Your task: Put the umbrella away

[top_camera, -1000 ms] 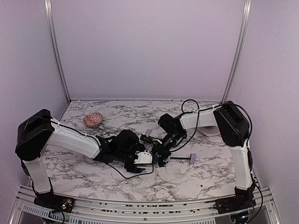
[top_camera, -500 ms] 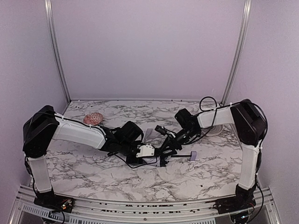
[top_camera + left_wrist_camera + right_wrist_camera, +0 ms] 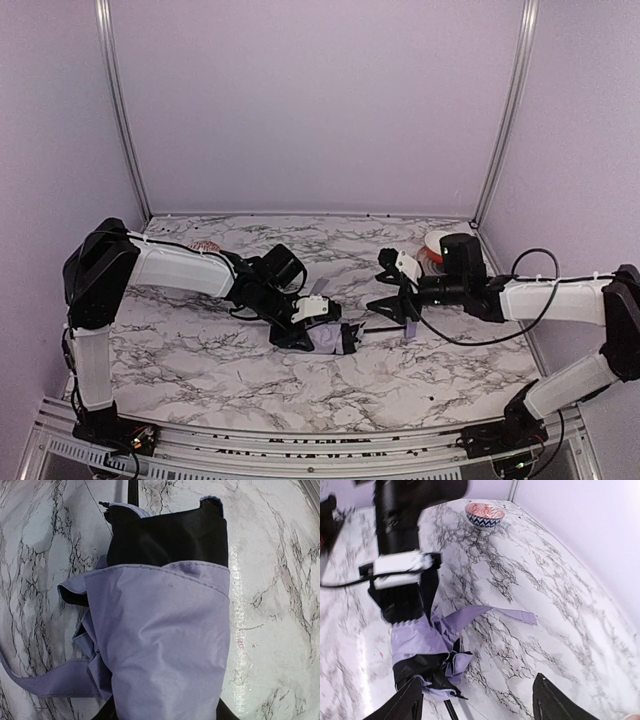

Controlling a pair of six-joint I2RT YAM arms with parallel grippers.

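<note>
The umbrella (image 3: 327, 338) lies folded on the marble table as a lavender bundle with black lining. Its thin shaft runs right to a small lavender handle (image 3: 408, 332). My left gripper (image 3: 303, 328) is shut on the bundle. In the left wrist view the umbrella's fabric (image 3: 165, 645) fills the space between the jaws. The right wrist view shows the left gripper (image 3: 412, 622) clamped on the umbrella (image 3: 417, 647), with a loose closing strap (image 3: 492, 614) trailing right. My right gripper (image 3: 382, 285) stands open just right of the bundle, above the shaft. In its own view the right gripper (image 3: 478, 680) is empty.
A patterned bowl (image 3: 205, 246) (image 3: 485, 515) sits at the back left, partly behind my left arm. A white and orange dish (image 3: 433, 248) stands at the back right, near the wall. Lavender walls close in three sides.
My left gripper closed on the umbrella bundle. My right gripper opened and drew back to the right, away from the bundle.
</note>
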